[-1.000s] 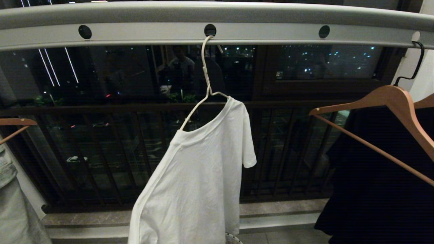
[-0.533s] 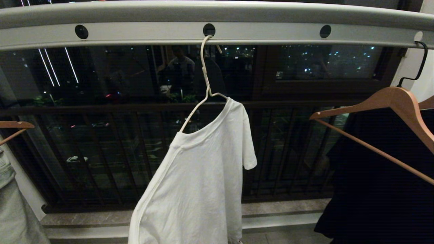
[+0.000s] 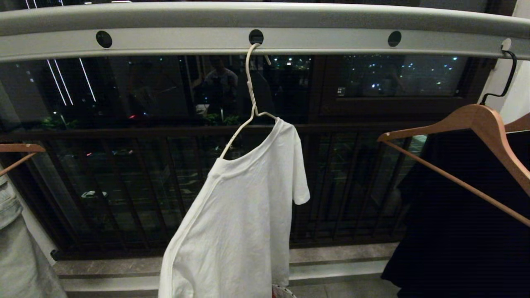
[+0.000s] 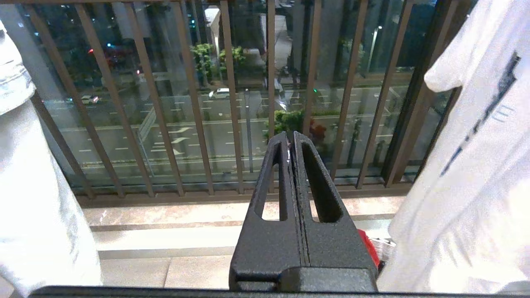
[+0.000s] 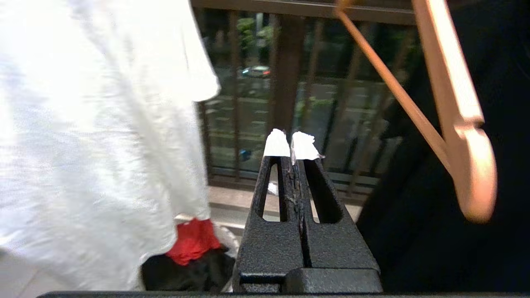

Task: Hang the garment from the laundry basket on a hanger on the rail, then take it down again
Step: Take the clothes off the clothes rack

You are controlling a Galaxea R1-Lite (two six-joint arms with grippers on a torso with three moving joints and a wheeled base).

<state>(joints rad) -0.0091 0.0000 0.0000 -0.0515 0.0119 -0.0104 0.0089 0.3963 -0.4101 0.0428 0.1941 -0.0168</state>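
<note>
The light-grey rail (image 3: 265,18) spans the whole top of the head view, with a flat strip beneath it pierced by round dark holes. Behind it stand the dark balcony railing bars (image 3: 136,190) and night-time glass; a stone sill (image 3: 331,252) runs along their foot.

On the robot's right a black garment (image 3: 459,215) hangs from a brown wooden hanger (image 3: 476,124), whose black hook sits in a hole at the rail's far right end. On the left edge a pale grey-green garment (image 3: 16,248) hangs under the tip of another wooden hanger (image 3: 18,148).

In the middle the white T-shirt (image 3: 240,215) hangs on the cream-white wire hanger (image 3: 250,103), whose hook is caught in the centre hole of the strip. The shirt sits lopsided: the collar lies high on the hanger's right shoulder, while the left wire arm is bare down to the neckline. One short sleeve sticks out to the right. In the left wrist view a dark printed mark shows on the shirt's cloth (image 4: 476,165).

Under the shirt's hem a sliver of the laundry basket (image 3: 283,293) peeks out, with red and black cloth (image 5: 192,242) showing there in the right wrist view.

Neither arm shows in the head view. The left claw (image 4: 293,138) is closed and empty, pointing at the railing bars. The right claw (image 5: 293,145), white-taped at its tips, is also closed and empty, between the T-shirt and the black garment.
</note>
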